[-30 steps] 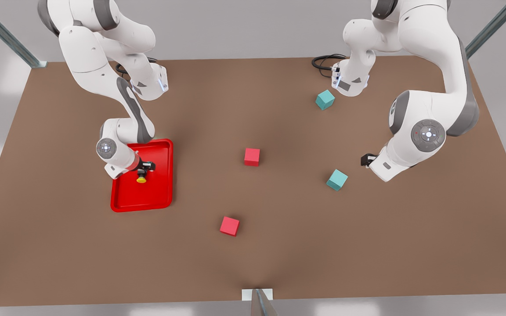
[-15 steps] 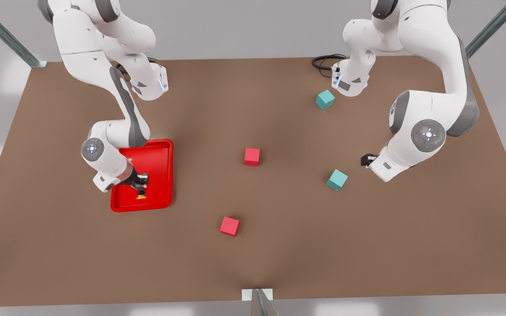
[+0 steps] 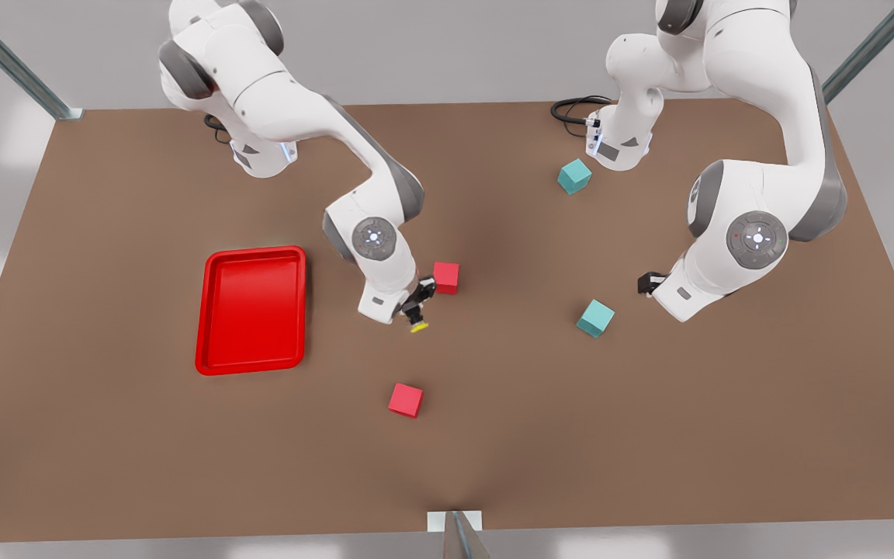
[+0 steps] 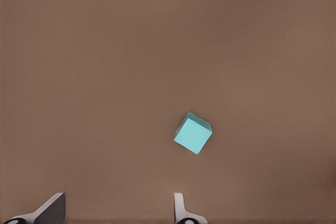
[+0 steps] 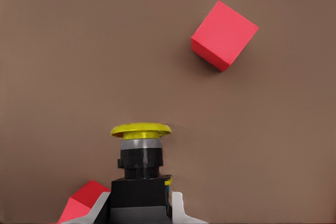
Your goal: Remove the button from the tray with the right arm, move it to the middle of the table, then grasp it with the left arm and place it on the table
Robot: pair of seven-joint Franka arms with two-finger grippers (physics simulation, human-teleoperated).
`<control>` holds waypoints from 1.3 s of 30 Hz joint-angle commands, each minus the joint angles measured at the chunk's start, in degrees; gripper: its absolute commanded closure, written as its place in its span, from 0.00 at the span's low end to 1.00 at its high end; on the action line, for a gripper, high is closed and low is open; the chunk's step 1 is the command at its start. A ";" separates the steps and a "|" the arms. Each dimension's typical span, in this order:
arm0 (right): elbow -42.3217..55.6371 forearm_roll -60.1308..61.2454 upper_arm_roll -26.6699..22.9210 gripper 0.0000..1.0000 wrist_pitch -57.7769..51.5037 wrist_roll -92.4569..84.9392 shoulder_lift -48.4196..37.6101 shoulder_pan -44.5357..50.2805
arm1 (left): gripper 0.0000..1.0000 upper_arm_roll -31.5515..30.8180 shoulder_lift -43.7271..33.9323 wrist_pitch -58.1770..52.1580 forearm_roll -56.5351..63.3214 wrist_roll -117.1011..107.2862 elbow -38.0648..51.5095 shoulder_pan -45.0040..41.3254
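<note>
My right tool [image 3: 416,308] grips the button [image 5: 140,153] by its rigid body, cap outward; small, light. My left tool [image 4: 118,211], spread, waits beside a teal cube [image 4: 192,132] and should take the collar.

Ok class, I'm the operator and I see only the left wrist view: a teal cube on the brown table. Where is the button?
Observer: The right claw grips the button near the table's middle.
Operator: Is anything close to it?
Observer: A red cube sits just beside that claw, apart from the button.
Operator: And where is my claw?
Observer: The left claw hangs at the front view's right, by your teal cube, well away from the button.
</note>
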 commanded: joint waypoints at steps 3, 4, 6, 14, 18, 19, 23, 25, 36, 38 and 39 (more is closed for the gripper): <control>9.69 -0.91 -0.08 0.62 -2.49 41.73 6.48 3.58 | 0.00 0.04 -0.07 -0.23 0.04 -0.02 0.08 -0.01; 13.38 -0.91 -0.17 0.62 -2.58 43.57 9.12 4.63 | 0.00 -0.05 -0.07 -0.14 0.04 -0.02 0.00 -0.01; 24.28 -0.91 -1.48 0.62 -4.08 48.76 16.85 7.09 | 0.00 -0.05 -0.07 -0.05 0.04 -0.02 0.00 -0.01; 32.98 -0.82 -6.23 0.58 -3.20 53.51 27.32 13.78 | 0.00 -0.05 -0.07 0.03 0.04 -0.02 0.08 -0.10; 33.42 -0.73 -6.23 0.42 -3.11 53.33 28.55 14.48 | 0.00 -0.05 -0.07 -0.05 0.04 -0.03 0.08 -0.10; 33.95 -0.73 -6.23 0.35 -3.11 53.24 28.90 14.48 | 0.00 -0.05 -0.07 0.03 0.04 -0.02 0.00 -0.10; 34.04 -0.82 -6.32 0.00 -3.02 53.24 28.99 14.48 | 0.00 -0.05 -0.07 0.03 0.04 -0.02 0.08 -0.10; 34.04 -0.82 -6.32 0.00 -3.02 52.98 28.72 14.13 | 0.00 -0.05 -0.07 0.03 0.04 -0.02 0.08 -0.10; 0.99 -9.43 13.72 0.00 -35.89 -11.18 -22.69 -40.54 | 0.00 -0.05 12.67 8.20 -14.99 -61.37 -0.18 -23.13; 5.83 -8.74 11.88 0.00 -40.20 -11.53 -22.43 -43.43 | 0.00 -0.05 11.72 24.34 -13.50 -60.32 -9.03 -23.48; 6.18 -7.94 11.79 0.00 -40.20 -11.18 -22.43 -44.85 | 0.00 -0.05 10.13 34.81 -12.44 -59.44 -14.67 -25.14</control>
